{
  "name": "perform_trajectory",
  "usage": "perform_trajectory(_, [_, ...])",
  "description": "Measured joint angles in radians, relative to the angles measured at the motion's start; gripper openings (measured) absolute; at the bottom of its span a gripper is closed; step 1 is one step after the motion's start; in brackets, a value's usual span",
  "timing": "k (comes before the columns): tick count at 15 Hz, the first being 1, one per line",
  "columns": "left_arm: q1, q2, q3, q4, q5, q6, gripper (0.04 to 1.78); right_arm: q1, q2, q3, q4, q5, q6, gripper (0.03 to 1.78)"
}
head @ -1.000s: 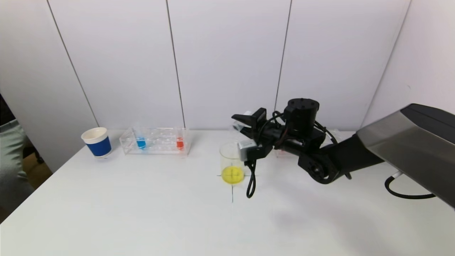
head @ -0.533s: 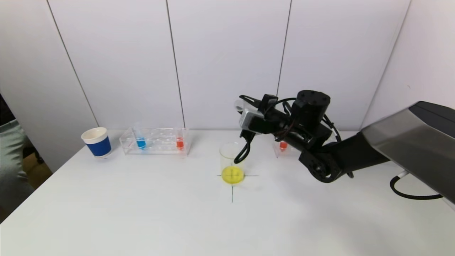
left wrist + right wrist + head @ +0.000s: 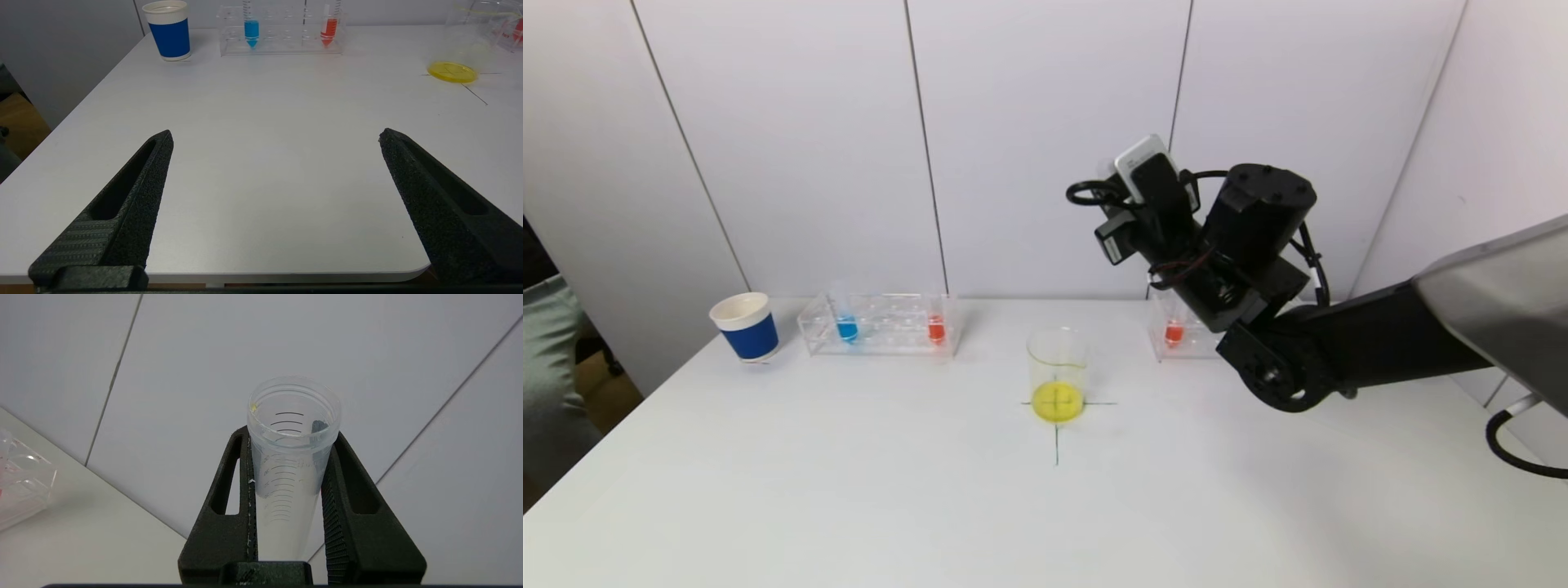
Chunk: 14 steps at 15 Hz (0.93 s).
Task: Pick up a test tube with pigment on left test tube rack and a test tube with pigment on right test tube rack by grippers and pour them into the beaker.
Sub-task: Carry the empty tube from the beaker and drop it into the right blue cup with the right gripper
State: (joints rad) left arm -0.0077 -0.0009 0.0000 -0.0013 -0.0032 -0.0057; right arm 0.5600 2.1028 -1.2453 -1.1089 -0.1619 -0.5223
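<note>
Risen and swung upright off the beaker [image 3: 1058, 374], my right pincer [image 3: 288, 457] clenches the emptied test tube [image 3: 292, 457], so its pour looks finished.

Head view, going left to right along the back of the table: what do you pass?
Blue paper cup → left rack holding a blue tube, then a red tube → beaker with yellow liquid → right rack with a red tube.
</note>
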Motion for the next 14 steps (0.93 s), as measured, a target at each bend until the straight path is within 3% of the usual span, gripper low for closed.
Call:
perform_trajectory(3, [0.000, 0.000, 0.000, 0.000, 0.000, 0.000, 1.76, -0.007, -0.068, -0.006, 0.146, -0.127, 0.141, 0.51])
perform_trajectory(5, [0.000, 0.000, 0.000, 0.000, 0.000, 0.000, 1.76, -0.013, -0.117, -0.009, 0.232, -0.180, 0.237, 0.51])
perform_trajectory(9, [0.000, 0.000, 0.000, 0.000, 0.001, 0.000, 1.76, -0.094, -0.209, -0.007, 0.356, -0.213, 0.383, 0.51])
perform_trajectory(14, [0.000, 0.000, 0.000, 0.000, 0.000, 0.000, 1.76, -0.242, -0.312, 0.002, 0.620, -0.198, 0.596, 0.51])
